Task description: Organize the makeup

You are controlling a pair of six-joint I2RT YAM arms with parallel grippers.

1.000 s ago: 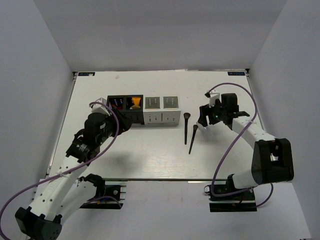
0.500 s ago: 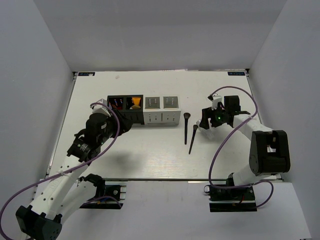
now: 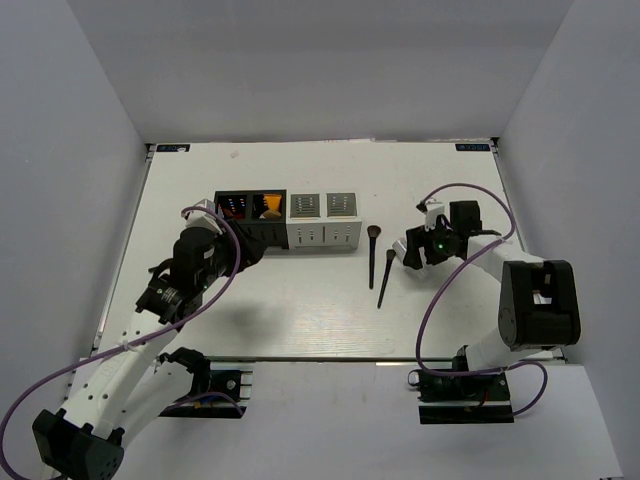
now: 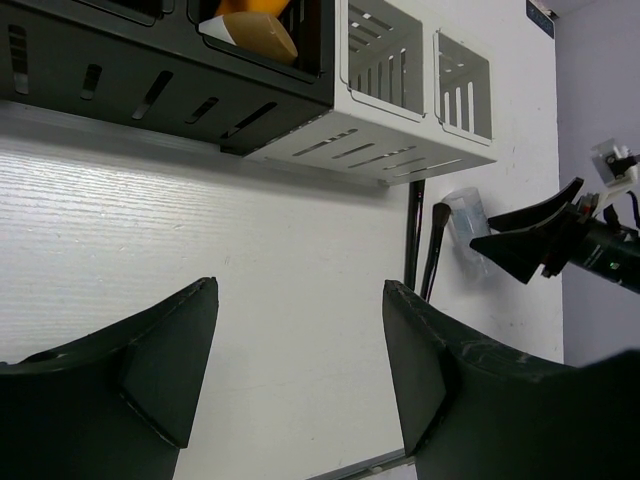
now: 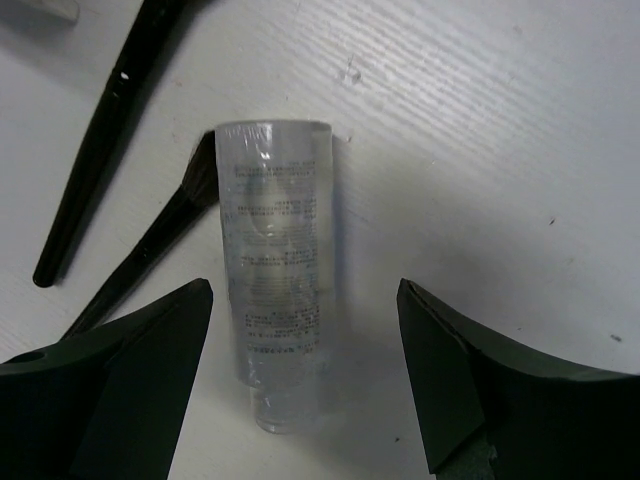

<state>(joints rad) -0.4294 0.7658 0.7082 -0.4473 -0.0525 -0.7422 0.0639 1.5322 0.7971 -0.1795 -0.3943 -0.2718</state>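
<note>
Clear plastic bottle lay on its side on the white desk, lengthwise between the two fingers of the right gripper. The jaws stood spread, one finger on each side of the bottle, bare desk showing in both gaps; nothing was grasped. In the overhead view this spot was right of centre, just right of the brushes.

Count of brushes: two, both black. Longer brush and shorter brush lay side by side, heads toward the top of the frame. In the right wrist view the shorter brush's bristle end touched or slipped under the bottle's left side; I could not tell which.

Count of bottles: one. It carried fine printed lines along its body, too small to read.

Count of organizer boxes: two, set end to end at upper left of centre. Black box on the left, grey-white box on the right, each showing two compartments from above. Orange tube sat in the black box's right compartment; small red marks showed in its left compartment, too small to identify.

Left gripper hung released and empty over bare desk, just below the black box in the overhead view, well apart from the bottle.

Two blue labels at the desk's far corners were unreadable.
</note>
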